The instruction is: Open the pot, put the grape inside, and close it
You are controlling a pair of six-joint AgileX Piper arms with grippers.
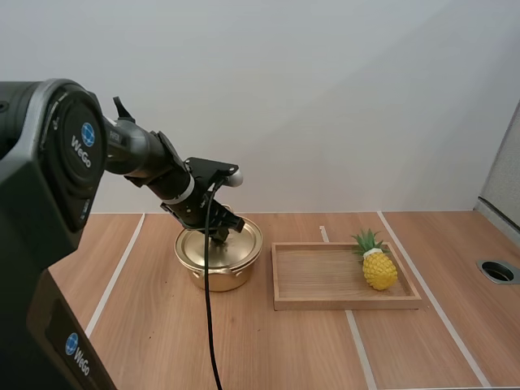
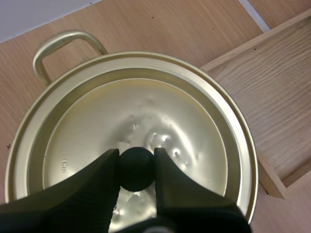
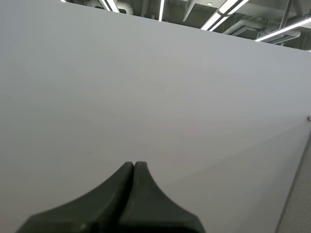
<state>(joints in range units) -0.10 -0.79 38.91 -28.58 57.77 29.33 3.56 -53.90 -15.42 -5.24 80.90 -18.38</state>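
Finds the pot (image 1: pixel 215 275) standing on the table (image 1: pixel 162 341) left of centre, just beside the left end of the wooden tray (image 1: pixel 345 303). Notes the lid (image 2: pixel 146 107) seated flat on the rim, with no gap visible. Confirms the left gripper (image 2: pixel 136 155) down over the lid's middle, fingers pinched on either side of the black knob (image 2: pixel 136 172), grasping it. Records the right gripper (image 3: pixel 134 167) clenched on nothing, fingers lying together as one dark wedge. Sees no grape anywhere; logs instead a pineapple (image 1: pixel 379 268) lying at the far right end of the tray, well apart from the pot. Judges the task at its closing step: lid set back on the pot, knob not yet released. Counts as outstanding only the letting go of the knob and the withdrawing of the gripper. Flags the mismatch between the fruit named in the task and the one in view.
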